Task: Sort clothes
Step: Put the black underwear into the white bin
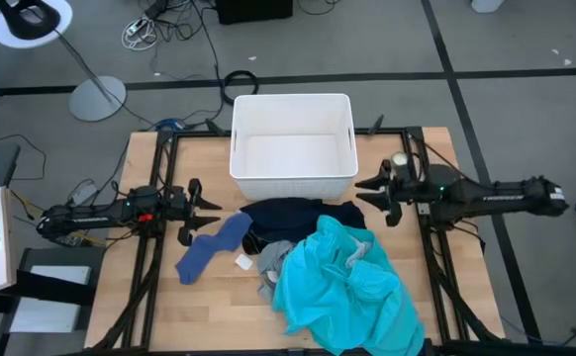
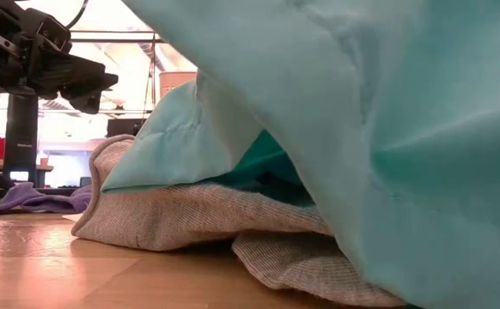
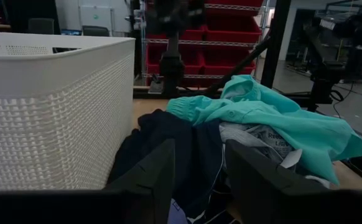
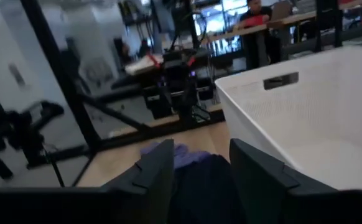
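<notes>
The clothes lie in one loose heap between the two grippers, nothing sorted yet – the bin behind the heap looks empty. The left gripper hangs with fingers spread and holds nothing; the blue sock lies just in front of and below it, the nearest piece to take. The right gripper is also parted and empty, pointed at the navy garment, which lies just ahead of its fingertips beside the bin's front wall. The turquoise garment sprawls over the heap's near side, farther from both grippers, and covers most of the grey shirt – so, by my judgement, it would have to come off before the grey one can be reached cleanly.
</notes>
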`<action>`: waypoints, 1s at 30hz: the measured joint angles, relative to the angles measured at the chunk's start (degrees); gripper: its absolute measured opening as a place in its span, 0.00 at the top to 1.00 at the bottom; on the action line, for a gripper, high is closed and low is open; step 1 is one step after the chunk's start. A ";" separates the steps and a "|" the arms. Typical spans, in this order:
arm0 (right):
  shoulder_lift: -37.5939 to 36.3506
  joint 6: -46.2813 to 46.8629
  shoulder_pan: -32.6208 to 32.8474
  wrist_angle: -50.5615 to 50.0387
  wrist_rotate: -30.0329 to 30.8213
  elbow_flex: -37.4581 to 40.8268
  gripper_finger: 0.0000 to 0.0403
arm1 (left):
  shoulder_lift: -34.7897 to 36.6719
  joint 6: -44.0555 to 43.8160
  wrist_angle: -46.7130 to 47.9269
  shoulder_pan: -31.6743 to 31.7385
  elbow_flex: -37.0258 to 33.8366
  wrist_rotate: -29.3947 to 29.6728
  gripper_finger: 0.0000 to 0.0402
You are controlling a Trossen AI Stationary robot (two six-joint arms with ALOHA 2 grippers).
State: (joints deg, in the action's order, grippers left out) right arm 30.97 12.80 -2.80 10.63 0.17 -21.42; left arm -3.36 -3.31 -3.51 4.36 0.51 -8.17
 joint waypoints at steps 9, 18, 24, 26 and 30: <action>26.72 -13.41 7.82 -12.02 4.59 -23.30 0.64 | 0.00 0.00 0.01 -0.02 0.00 -0.02 0.63; 54.97 -16.92 9.13 -21.81 9.84 -43.79 0.62 | 0.00 0.00 0.01 -0.01 0.00 -0.01 0.63; 66.90 -17.52 9.24 -27.25 9.91 -53.14 0.57 | 0.00 0.01 0.02 0.00 0.00 -0.02 0.63; 69.20 -17.42 9.22 -27.80 9.89 -55.29 0.54 | 0.00 0.01 0.01 -0.01 0.00 -0.02 0.63; 73.15 -15.78 9.22 -28.88 9.89 -57.33 0.49 | 0.00 0.00 0.00 -0.01 0.02 -0.02 0.63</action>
State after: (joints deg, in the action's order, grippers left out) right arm 104.11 -2.97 6.42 -18.25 10.07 -78.76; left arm -3.36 -3.30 -3.51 4.35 0.54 -8.19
